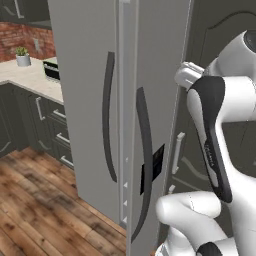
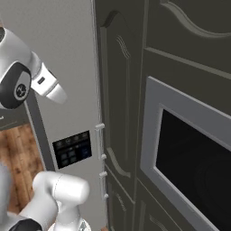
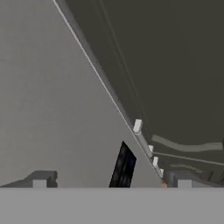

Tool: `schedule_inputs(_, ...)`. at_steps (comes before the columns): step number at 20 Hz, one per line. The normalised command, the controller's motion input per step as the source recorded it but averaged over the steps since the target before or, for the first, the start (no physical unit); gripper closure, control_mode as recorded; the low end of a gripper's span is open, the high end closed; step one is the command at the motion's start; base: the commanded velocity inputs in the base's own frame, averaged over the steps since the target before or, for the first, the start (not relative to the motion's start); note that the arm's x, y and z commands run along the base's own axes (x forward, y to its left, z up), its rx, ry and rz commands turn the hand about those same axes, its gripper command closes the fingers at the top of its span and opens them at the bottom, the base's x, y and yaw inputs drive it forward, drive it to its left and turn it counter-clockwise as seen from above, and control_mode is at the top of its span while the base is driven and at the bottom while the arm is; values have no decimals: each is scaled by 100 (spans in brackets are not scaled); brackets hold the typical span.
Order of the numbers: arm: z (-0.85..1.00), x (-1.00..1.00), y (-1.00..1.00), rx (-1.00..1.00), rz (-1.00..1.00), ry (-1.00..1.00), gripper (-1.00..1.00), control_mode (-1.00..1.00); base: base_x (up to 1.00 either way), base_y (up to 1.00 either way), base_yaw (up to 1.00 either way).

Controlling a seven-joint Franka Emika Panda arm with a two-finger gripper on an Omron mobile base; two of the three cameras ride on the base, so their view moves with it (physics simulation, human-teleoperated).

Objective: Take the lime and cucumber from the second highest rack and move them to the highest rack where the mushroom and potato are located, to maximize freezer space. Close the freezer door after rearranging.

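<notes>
The freezer (image 1: 85, 60) is the tall grey two-door cabinet in front of me. Its freezer door, with the dark dispenser panel, stands open. Beside it is the plain door with one long dark curved handle. The lime, the cucumber and the racks are hidden behind the doors. In the hand view my gripper (image 3: 111, 181) is open, its two fingertips (image 3: 41, 178) far apart with nothing between them. It is held close to the dispenser door (image 3: 52, 109), near that door's edge against the dark cupboard (image 3: 175, 65).
A dark panelled cupboard (image 2: 131, 90) with a built-in oven window (image 2: 194, 171) stands right of the freezer. To the left is a pale counter (image 1: 30, 77) with a potted plant (image 1: 22, 56) over dark drawers (image 1: 55, 130). Wooden floor (image 1: 40, 200) lies in front.
</notes>
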Motion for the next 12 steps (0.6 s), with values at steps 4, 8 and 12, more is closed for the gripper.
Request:
schedule_inputs(4, -2, 59, 49, 1, 0, 0, -100, -100, 0, 0, 0)
schedule_inputs(8, -5, 63, 44, 2, 0, -2, -100, -100, 0, 0, 0)
schedule_inputs(12, -16, 50, 7, 9, 0, -2, -100, -100, 0, 0, 0)
